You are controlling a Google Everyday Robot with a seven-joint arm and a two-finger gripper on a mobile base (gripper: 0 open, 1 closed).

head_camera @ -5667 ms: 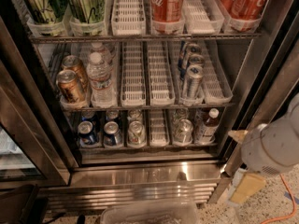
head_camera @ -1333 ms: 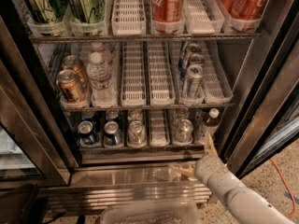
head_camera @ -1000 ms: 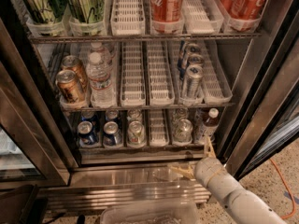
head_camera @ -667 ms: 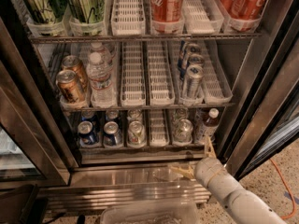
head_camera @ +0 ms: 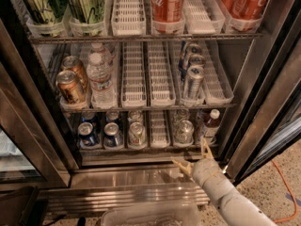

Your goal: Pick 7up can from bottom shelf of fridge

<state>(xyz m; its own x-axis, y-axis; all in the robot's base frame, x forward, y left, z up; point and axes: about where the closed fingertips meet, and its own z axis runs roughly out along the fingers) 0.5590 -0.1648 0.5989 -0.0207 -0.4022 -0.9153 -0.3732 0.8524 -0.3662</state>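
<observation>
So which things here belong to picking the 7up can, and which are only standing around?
For the job: 7up can, bottom shelf, right side; fridge; gripper, open, low before that shelf, touching nothing.
Only standing around: dark blue cans; water bottles; red cola cans; brown cans; tall slim cans.

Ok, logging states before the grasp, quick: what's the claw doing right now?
Claw: open, holding nothing, low at the front sill of the fridge, right of centre.
</observation>
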